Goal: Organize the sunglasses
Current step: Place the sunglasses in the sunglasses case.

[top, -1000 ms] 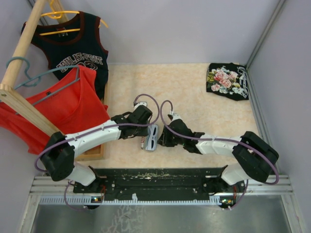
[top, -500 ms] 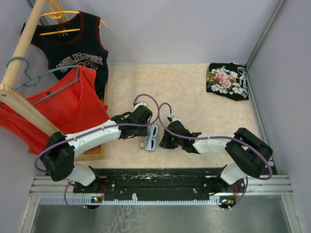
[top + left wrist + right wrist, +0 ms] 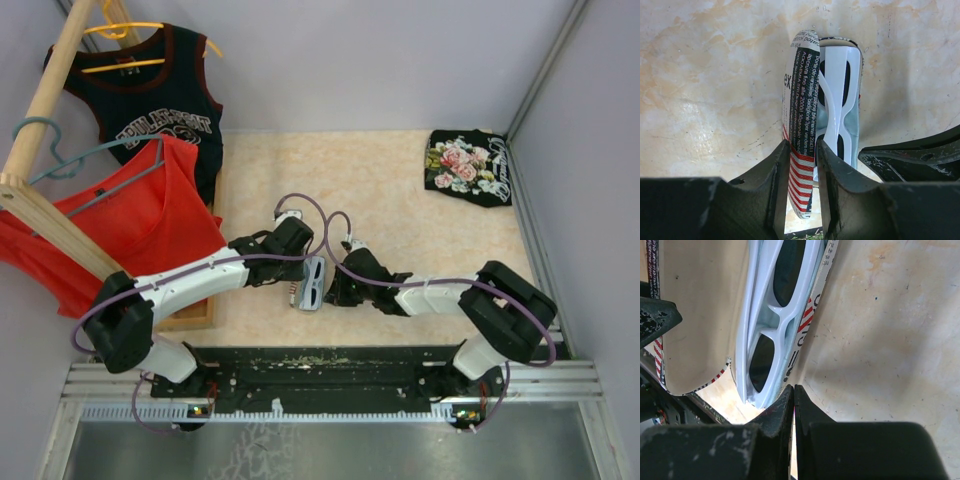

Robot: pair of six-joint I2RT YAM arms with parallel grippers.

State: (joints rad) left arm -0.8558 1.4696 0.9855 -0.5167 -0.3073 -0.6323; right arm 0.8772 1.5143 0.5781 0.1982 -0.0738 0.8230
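The white sunglasses (image 3: pixel 836 90) with dark lenses lie folded inside the open flag-print case (image 3: pixel 799 100), over something pale blue. My left gripper (image 3: pixel 801 148) is part open around the case's raised lid, which stands on edge between its fingers. In the right wrist view the sunglasses (image 3: pixel 771 325) rest in the case's lower half (image 3: pixel 816 295), with the beige inside of the lid to their left. My right gripper (image 3: pixel 794 390) is shut and empty, its tip against the case's rim. From above, the case (image 3: pixel 312 284) sits between the left gripper (image 3: pixel 300 263) and the right gripper (image 3: pixel 333 291).
A wooden clothes rack (image 3: pixel 45 215) stands at the left with a red tank top (image 3: pixel 140 220) and a black jersey (image 3: pixel 165 105) on hangers. A folded black floral shirt (image 3: pixel 468 166) lies at the far right. A black rail (image 3: pixel 320 362) runs along the near edge.
My right arm has shifted a little left, bringing its shut gripper closer against the case. The left arm and the case have not moved.
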